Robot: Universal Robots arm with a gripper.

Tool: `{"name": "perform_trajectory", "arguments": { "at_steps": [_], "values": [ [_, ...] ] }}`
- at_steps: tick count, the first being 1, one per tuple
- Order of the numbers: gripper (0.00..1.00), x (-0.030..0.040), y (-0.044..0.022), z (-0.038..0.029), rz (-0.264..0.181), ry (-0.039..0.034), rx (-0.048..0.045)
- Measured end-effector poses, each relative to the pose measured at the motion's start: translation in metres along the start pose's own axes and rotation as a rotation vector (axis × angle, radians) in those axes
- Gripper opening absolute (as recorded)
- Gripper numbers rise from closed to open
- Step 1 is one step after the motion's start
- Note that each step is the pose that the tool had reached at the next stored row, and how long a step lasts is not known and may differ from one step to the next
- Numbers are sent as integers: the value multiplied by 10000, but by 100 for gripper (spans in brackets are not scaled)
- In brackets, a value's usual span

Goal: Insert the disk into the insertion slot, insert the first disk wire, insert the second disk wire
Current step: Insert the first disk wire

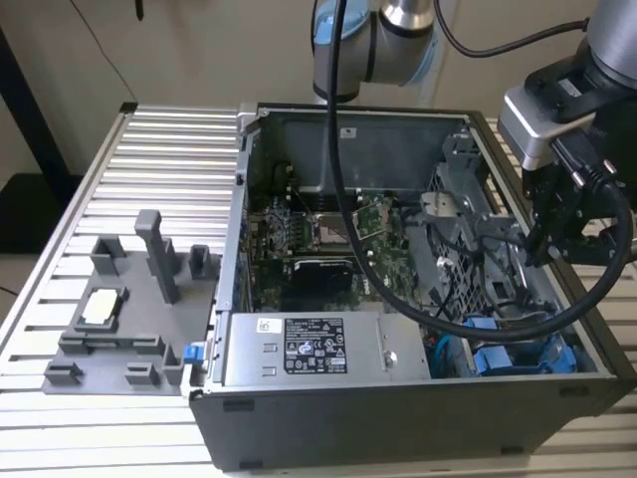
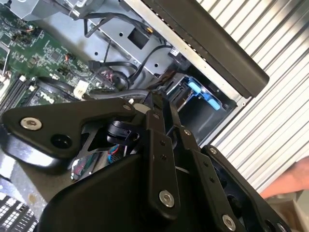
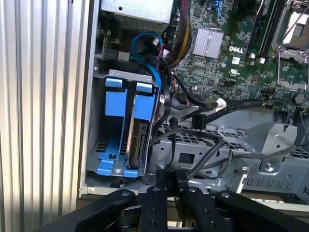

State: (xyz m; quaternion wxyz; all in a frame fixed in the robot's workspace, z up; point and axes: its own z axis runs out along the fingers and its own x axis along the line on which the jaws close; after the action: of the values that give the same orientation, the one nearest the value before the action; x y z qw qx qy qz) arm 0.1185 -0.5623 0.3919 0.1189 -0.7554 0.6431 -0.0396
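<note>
The disk (image 3: 137, 145) sits on edge inside the insertion slot (image 3: 99, 145), framed by its blue carrier (image 3: 143, 104). A second blue carrier (image 3: 115, 101) stands beside it. In the exterior view both blue carriers (image 1: 518, 356) lie at the case's near corner on the exterior view's right. My gripper (image 3: 173, 175) hangs over the metal bracket next to the cage, shut on a thin black wire (image 3: 174, 145) that runs up toward a black plug (image 3: 198, 121). The gripper (image 1: 550, 234) hovers above the case's side on the exterior view's right. Its linkage and fingers (image 2: 157, 99) stand close to a blue tab (image 2: 203, 93).
Loose black cables (image 3: 241, 106) cross the bracket, and a blue cable (image 3: 149, 53) loops near the motherboard (image 3: 227, 58). The silver power-supply box (image 1: 304, 349) fills the case front. A grey fixture (image 1: 119, 319) stands on the slatted table (image 1: 159, 159). A person's hand (image 2: 289, 181) is nearby.
</note>
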Motion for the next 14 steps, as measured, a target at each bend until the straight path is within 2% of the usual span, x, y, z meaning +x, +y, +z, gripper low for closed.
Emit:
{"name": "perform_trajectory", "arguments": {
  "at_steps": [3, 5, 11, 14],
  "values": [
    [19, 1, -3, 1, -3, 22, -4],
    [19, 4, -25, 6, -24, 140, -59],
    [19, 28, -149, 40, -82, 499, -344],
    [19, 38, -205, 52, -114, 710, -504]
  ]
}}
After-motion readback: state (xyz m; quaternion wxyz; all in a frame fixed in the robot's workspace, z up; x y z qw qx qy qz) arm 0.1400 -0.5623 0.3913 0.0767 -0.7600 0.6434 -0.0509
